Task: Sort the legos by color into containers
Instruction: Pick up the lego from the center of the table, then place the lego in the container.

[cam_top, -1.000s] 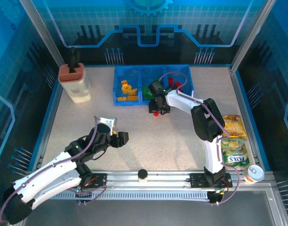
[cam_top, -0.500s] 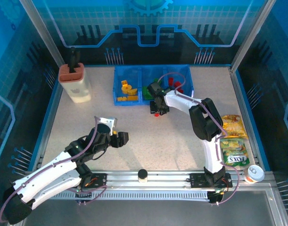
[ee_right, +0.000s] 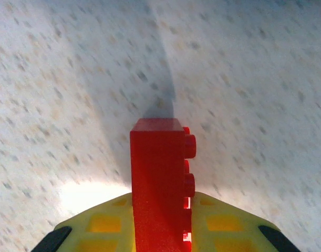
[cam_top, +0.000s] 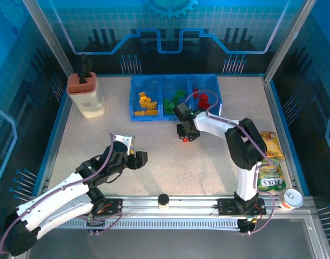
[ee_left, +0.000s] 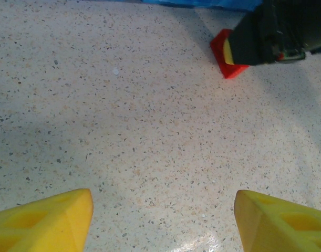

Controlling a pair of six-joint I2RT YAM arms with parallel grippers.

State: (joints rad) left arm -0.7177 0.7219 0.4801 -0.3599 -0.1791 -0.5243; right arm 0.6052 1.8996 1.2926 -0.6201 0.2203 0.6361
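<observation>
While anchored on the blue bin (cam_top: 175, 77) as landmark, going left to right. Well left of the bin: cream holder (cam_top: 86, 97), not part of the sort, left alone.

In front of the bin and off past its left compartment: left gripper (cam_top: 139, 158). Jaws spread wide, nothing between, bare table beyond the yellow fingertips (ee_left: 44, 220) in its wrist view. Looks parked there to stay out of the other arm's lane, judging by pose alone.

Inside the bin: yellow legos (cam_top: 146, 104) in left compartment, green legos (cam_top: 178, 97) in middle, red legos (cam_top: 202, 99) in right. One colour per compartment, so near the end of the sort by the look of it.

Just in front of the bin's middle compartment: right gripper (cam_top: 187, 134), clamped on a red brick (ee_right: 157, 178). Brick pinched between yellow pads (ee_right: 102, 224), studs facing sideways, long end sticking out past the tips. Gripped by one end, probably for a clean drop into a compartment. Low over the table; touching it or not, cannot tell. Likely next: lift, carry back and right to the bin's right compartment, release among the reds.

Right of the bin, nearer the arm bases: snack bags (cam_top: 271, 177) and cup (cam_top: 290, 198), off-task clutter, out of the working lane.
</observation>
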